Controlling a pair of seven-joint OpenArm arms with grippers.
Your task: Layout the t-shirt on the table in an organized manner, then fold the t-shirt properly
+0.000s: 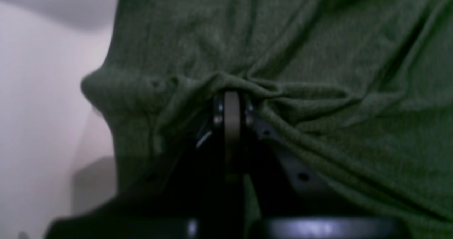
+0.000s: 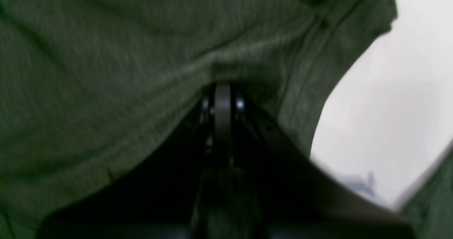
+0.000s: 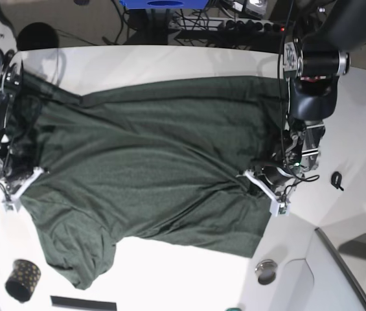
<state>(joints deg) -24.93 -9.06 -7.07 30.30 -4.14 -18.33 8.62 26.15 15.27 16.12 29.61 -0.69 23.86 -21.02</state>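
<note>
**A:** Where is the t-shirt (image 3: 150,168)?

**B:** Spread across the middle of the table (image 3: 170,65), reaching nearly from one arm to the other in the base view; the dark green cloth is wrinkled rather than flat, with diagonal creases running through it; one sleeve hangs toward the near-left corner of that view, close to a small black cup (image 3: 22,280) with gold dots, and the two are apart.

**A:** And the left gripper (image 1: 231,95)?

**B:** Its fingers are pressed together with a gather of the fabric pinched at their tips; in the left wrist view the cloth bunches into folds right where the tips meet, and creases fan out from that spot; white tabletop shows to the left of the shirt's edge there.

**A:** The right gripper (image 2: 223,88)?

**B:** Much the same; fingers closed tight, the green fabric drawn over and around the tips; the right wrist view is blurred, so I cannot tell how much cloth sits between them; the shirt's edge curves down on the right of that view with the pale table behind it.

**A:** Anything else on the surface?

**B:** A round metal fitting (image 3: 266,271) set into the table near the front edge, and a small black object (image 3: 336,179) beyond the left arm; what it is I cannot tell.
</note>
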